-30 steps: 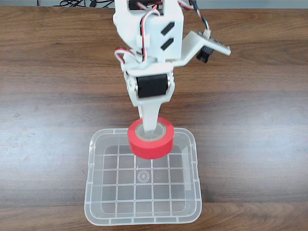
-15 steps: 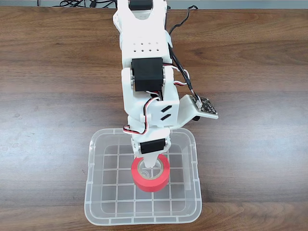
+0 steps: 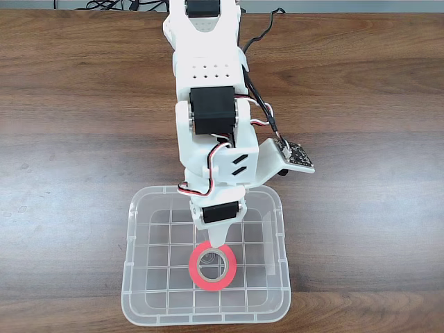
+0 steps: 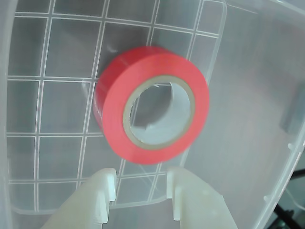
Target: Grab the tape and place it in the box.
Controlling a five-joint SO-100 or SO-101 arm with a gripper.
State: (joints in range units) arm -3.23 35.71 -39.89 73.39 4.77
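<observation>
Red-orange tape [image 3: 212, 265] is lying flat in the box [image 3: 136, 277], its cardboard core facing up on the grid bottom. Tool [image 4: 141, 187] is hovering above, parted, gripping nothing.

Dark brown wood-grain table [image 3: 69, 139]; black cables [image 3: 111, 5] at far edge; even light.

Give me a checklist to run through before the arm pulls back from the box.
1. Tape inside the box: ok.
2. Gripper free of the tape, a gap showing between them in the wrist view: ok.
3. Tape lying flat on the grid bottom: ok.
4. Fingers apart with nothing between: ok.
5. Box flat on the table: ok.
</observation>
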